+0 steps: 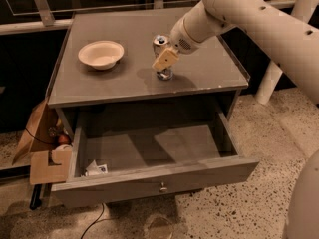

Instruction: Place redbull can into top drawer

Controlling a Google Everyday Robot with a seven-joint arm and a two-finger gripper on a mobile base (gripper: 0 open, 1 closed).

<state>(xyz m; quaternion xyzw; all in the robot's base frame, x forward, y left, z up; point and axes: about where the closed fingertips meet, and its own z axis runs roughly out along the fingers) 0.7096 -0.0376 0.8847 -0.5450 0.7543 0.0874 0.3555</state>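
The redbull can stands upright on the grey cabinet top, right of centre. Its silver top shows above my finger and its base below it. My gripper reaches in from the upper right and is closing around the can's middle, with one tan finger across its front; the other finger is hidden behind the can. The top drawer is pulled wide open below the cabinet top, with its round knob at the centre of the front. The can stays on the cabinet top.
A cream-white bowl sits on the cabinet top to the left of the can. A small white packet lies in the drawer's front left corner. A brown cardboard box stands on the floor at the left. A white post stands at the right.
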